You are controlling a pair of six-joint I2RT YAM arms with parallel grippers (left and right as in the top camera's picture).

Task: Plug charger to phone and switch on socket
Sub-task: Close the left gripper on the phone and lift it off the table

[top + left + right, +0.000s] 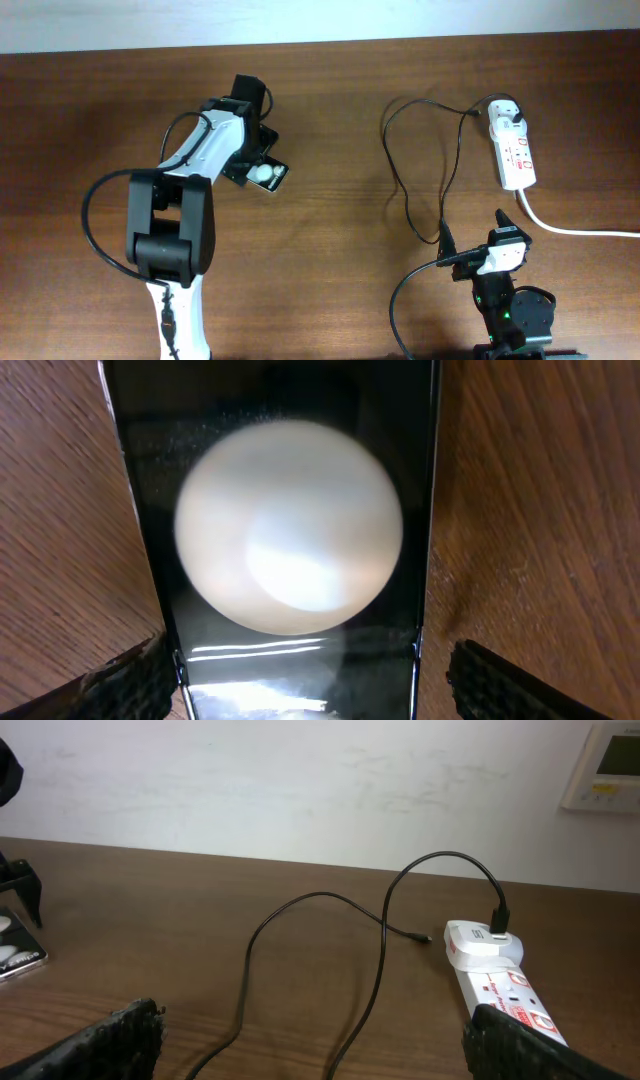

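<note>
The black phone point(268, 177) lies on the wooden table with white round spots on its face. It fills the left wrist view point(290, 420), with a big bright round glare. My left gripper point(252, 160) is open and straddles the phone point(310, 685); its left finger is against the phone's edge and its right finger stands apart. The charger cable point(400, 190) loops from its white adapter point(508, 118) in the socket strip point(516, 155). Its small plug tip point(425, 938) lies loose beside the adapter. My right gripper point(472, 232) is open and empty point(320, 1060), above the cable loops.
A thick white cord point(570, 228) runs from the strip off the right edge. A white wall point(300, 780) stands behind the table's far edge. Bare wood lies between the phone and the cable.
</note>
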